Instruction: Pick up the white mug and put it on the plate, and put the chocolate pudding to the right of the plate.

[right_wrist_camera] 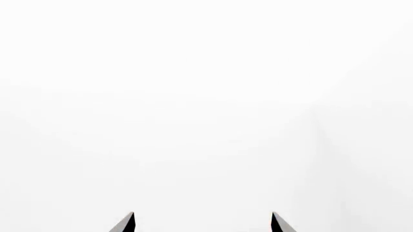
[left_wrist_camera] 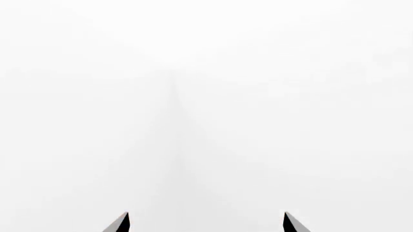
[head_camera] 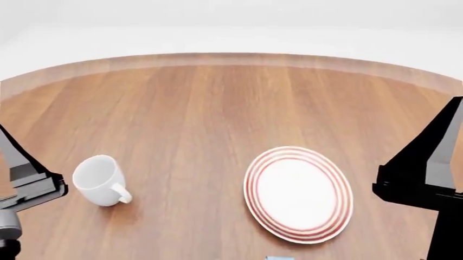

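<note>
My left claw [left_wrist_camera: 206,223] is open: in its wrist view the two dark fingertips [left_wrist_camera: 119,223] stand well apart, and between them there is only a pale white wall, nothing held. My right claw [right_wrist_camera: 203,223] is the same, the fingertips [right_wrist_camera: 125,223] far from each other, with only blank white in front of them. Both claws point away from the table, so the wrist views show none of the objects.

From my head I see the wooden table [head_camera: 217,108]. My left arm [head_camera: 25,181] is at the table's left edge, and the white mug [head_camera: 97,180] stands upright just beside it, toward the middle of the table, with the handle turned to my side and a little to the right. The plate [head_camera: 298,193] lies flat, between my two arms but closer to my right arm [head_camera: 426,173], not touching it. The mug and the plate are well apart. Of the chocolate pudding [head_camera: 278,258] I see only a small blue edge, on the near side of the plate, toward me; the rest is cut off.
</note>
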{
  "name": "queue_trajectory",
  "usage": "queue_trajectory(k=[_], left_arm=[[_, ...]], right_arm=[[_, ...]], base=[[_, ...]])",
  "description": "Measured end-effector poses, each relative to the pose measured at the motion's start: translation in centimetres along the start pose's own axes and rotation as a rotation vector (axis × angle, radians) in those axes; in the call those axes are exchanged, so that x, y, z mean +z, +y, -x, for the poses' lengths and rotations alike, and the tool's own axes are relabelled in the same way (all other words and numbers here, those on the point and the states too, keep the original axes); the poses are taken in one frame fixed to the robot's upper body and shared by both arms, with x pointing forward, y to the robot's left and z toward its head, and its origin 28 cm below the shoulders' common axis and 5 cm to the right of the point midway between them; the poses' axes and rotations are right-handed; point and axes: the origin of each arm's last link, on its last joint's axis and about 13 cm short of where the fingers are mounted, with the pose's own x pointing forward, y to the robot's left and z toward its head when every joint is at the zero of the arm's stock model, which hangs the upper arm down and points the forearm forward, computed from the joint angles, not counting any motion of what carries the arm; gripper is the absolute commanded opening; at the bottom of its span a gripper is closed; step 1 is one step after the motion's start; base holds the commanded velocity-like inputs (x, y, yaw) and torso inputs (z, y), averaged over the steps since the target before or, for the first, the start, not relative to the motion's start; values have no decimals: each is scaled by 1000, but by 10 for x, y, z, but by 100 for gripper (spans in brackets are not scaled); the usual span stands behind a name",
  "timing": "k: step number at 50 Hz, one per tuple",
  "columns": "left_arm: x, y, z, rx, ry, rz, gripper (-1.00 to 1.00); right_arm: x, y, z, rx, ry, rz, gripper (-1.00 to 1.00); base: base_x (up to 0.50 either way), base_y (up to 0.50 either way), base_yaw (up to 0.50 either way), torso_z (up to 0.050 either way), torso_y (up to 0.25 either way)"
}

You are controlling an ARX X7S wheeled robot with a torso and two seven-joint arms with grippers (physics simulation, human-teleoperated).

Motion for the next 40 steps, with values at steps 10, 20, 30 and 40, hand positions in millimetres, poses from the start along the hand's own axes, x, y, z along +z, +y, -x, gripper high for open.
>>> queue_trajectory(k=[10, 20, 30, 40], left_arm=[[0, -3, 0, -1, 27, -7, 100], [8, -26, -6, -69, 150, 10, 100], [20, -60, -16, -87, 309, 11, 100], [31, -89, -30, -97, 443, 18, 100]], right_arm=[[0, 0, 0, 2, 1, 2, 100], [0, 0, 1, 5, 2, 0, 100], [1, 0, 1, 7, 5, -4, 100], [1, 0, 0, 9, 5, -8, 100]], base=[[0, 0, 0, 0, -37], [0, 0, 0, 0, 0], [0, 0, 0, 0, 0], [0, 0, 0, 0, 0]])
